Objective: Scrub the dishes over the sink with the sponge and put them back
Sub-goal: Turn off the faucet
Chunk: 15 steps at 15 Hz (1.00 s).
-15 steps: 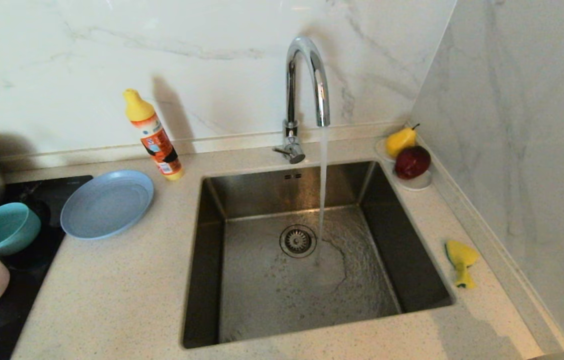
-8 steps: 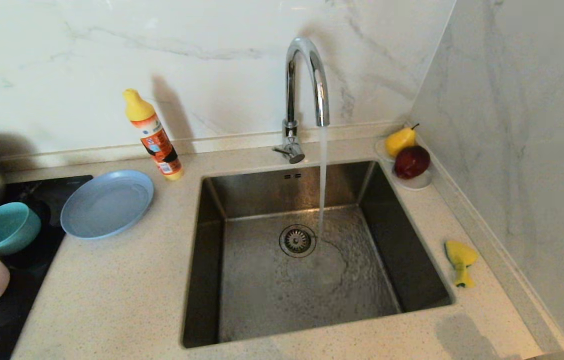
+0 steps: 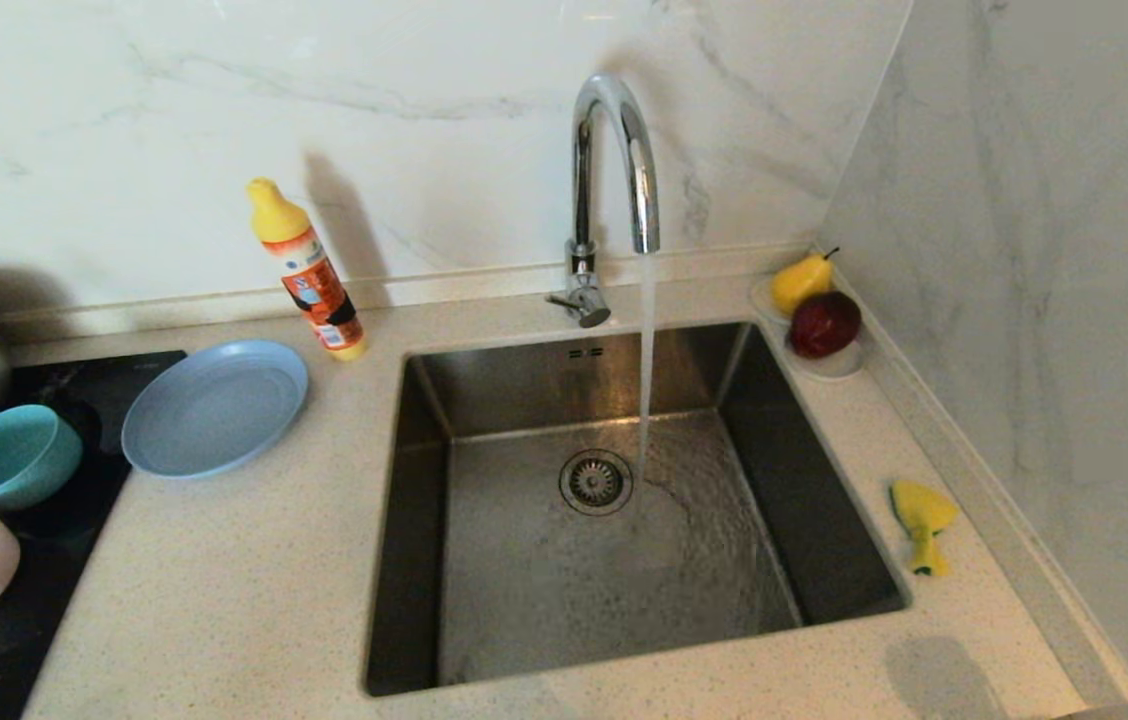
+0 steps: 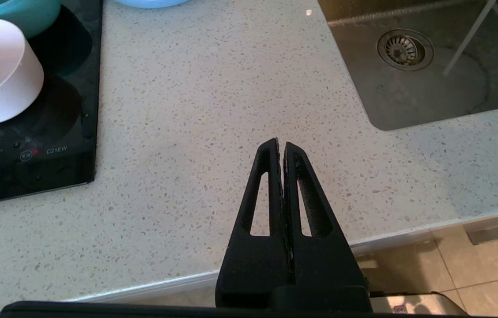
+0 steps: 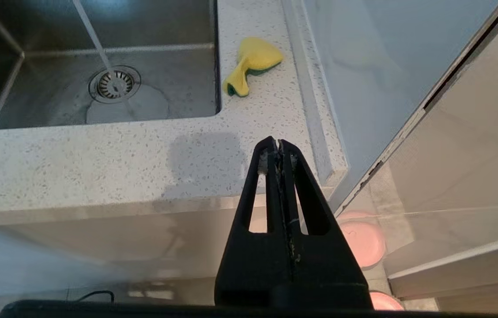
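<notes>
sponge untouched on the worktop right of the running sink
both grippers, left gripper and right gripper, hover with fingers pressed together at the front edge; approaching the pinched sponge without opening first would likely shove it toward the wall.

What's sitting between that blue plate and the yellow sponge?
The sink, water running from the tap into it. Head view shows blue plate left, sponge right.

Brushed steel sink; speckled stone counter; glossy chrome faucet.
</notes>
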Tool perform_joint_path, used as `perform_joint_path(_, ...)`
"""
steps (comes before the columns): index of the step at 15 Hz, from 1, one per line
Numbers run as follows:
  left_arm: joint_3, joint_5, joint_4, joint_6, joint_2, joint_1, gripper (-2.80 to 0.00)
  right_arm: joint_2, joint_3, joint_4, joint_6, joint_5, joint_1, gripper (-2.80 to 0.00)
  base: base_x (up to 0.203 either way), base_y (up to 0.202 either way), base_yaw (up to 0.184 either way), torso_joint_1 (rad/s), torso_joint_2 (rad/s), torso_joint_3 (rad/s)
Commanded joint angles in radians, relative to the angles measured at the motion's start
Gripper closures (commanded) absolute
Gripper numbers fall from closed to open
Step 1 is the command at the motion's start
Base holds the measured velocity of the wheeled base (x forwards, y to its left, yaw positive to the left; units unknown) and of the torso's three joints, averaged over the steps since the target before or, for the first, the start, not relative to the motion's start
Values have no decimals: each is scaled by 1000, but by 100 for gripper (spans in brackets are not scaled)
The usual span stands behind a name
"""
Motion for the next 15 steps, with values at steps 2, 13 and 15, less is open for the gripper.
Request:
perform_joint_path(2,0,0,1,0,0,0,0,1,0,1,1,0,1,0,0,0,0,0,0,0)
perform_joint_path(13,1,0,1,-2,1,0,0,1,0,1,1,2,1,0,0,0,0,0,0,0)
perform_joint_path(15,0,0,1,-2,1,0,0,1,0,1,1,2,1,0,0,0,0,0,0,0)
